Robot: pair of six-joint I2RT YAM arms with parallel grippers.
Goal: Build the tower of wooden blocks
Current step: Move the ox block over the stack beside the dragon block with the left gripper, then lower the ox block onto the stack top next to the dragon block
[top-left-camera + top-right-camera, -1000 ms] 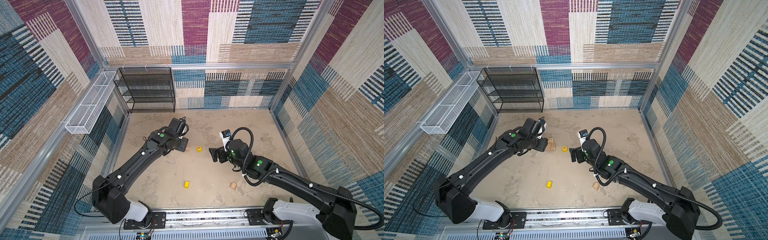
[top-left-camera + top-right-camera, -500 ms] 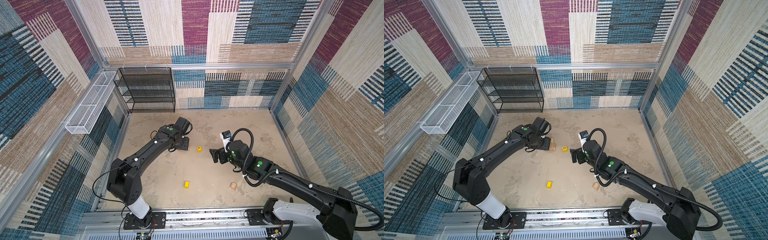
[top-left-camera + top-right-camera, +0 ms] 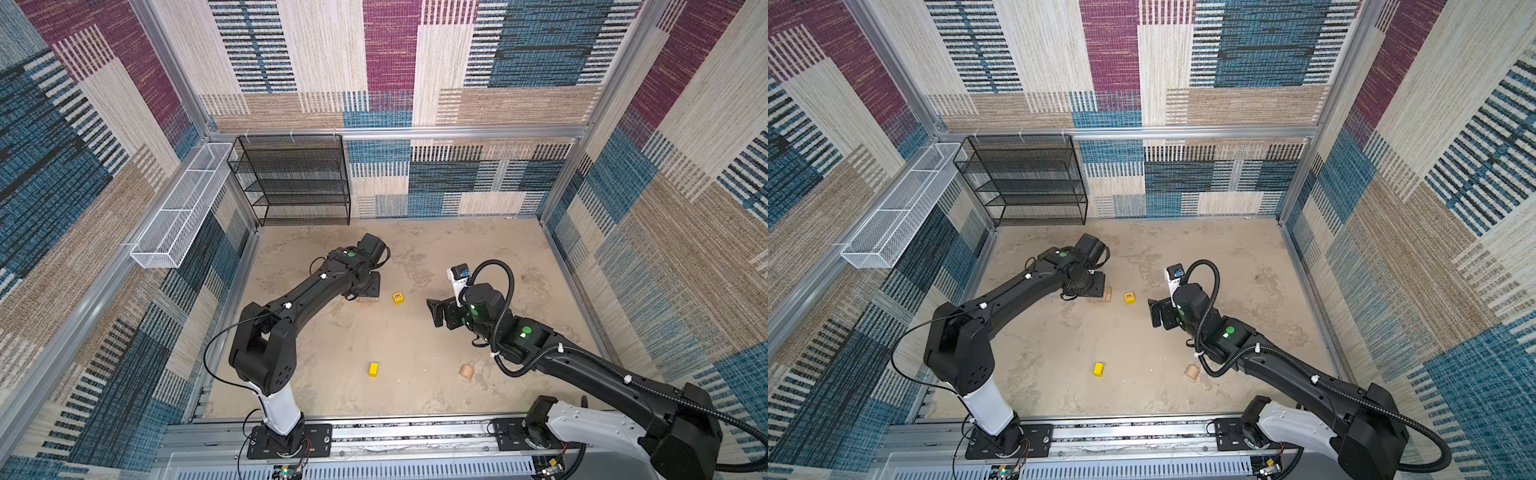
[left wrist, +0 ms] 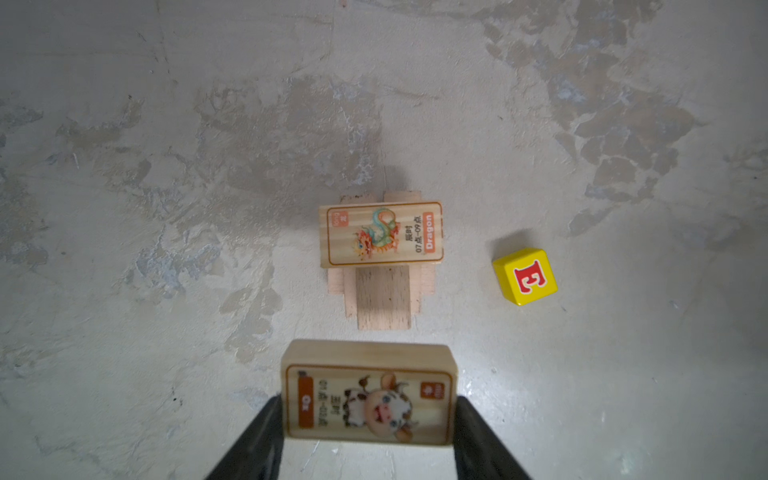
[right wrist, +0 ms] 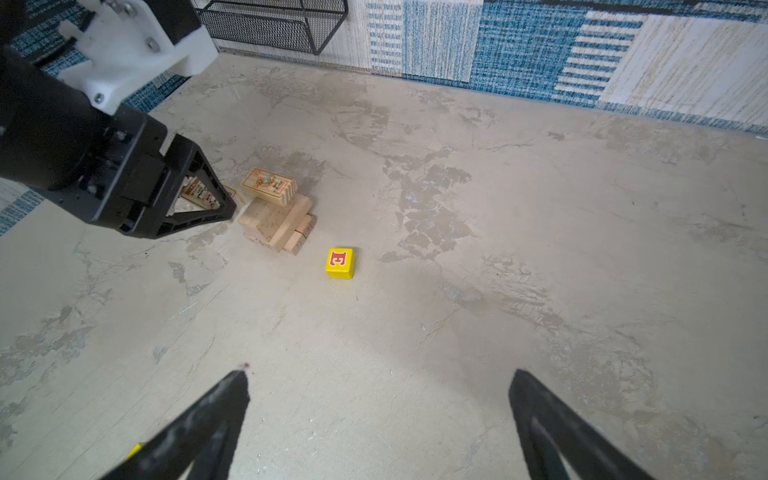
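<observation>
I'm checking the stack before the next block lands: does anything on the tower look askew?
Slightly. The Dragon block tops the tower off-centre, covering one end of the plain block beneath; lower layers jut unevenly. Nothing is toppled or damaged.

The left arm (image 3: 307, 291) rises from its base, bends sharply at the elbow and stretches forward and inward. Its wrist turns down, so the left gripper (image 3: 368, 286) points at the floor. In the left wrist view its two black fingers (image 4: 266, 428) clamp the short ends of a block (image 4: 370, 399), held flat and off the floor.

The right arm (image 3: 582, 365) lies low and long, reaching from its base toward the middle. Its wrist is tipped slightly down. The right gripper (image 5: 380, 378) has its jaws spread wide, with nothing between them.
</observation>
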